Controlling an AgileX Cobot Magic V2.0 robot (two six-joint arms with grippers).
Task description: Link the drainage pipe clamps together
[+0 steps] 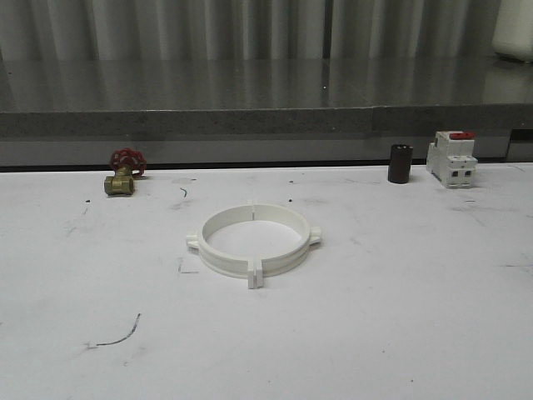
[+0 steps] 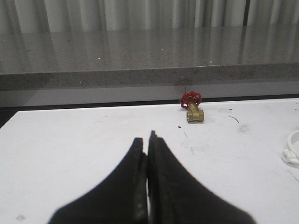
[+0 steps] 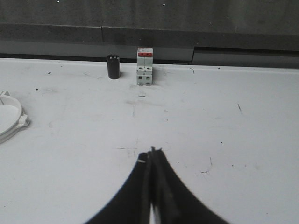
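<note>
The two white drainage pipe clamps (image 1: 252, 240) lie on the white table, joined into one wide ring with end tabs meeting at the near side and small lugs at left and right. A piece of the ring's rim (image 2: 292, 150) appears at the edge of the left wrist view, and another piece (image 3: 10, 120) in the right wrist view. My left gripper (image 2: 146, 139) is shut with nothing in it, over bare table well away from the ring. My right gripper (image 3: 151, 153) is shut and empty too, also apart from the ring.
A brass valve with a red handwheel (image 1: 122, 173) sits at the back left. A dark cylinder (image 1: 400, 163) and a white circuit breaker with a red switch (image 1: 452, 157) stand at the back right. A grey ledge (image 1: 266, 108) runs behind the table.
</note>
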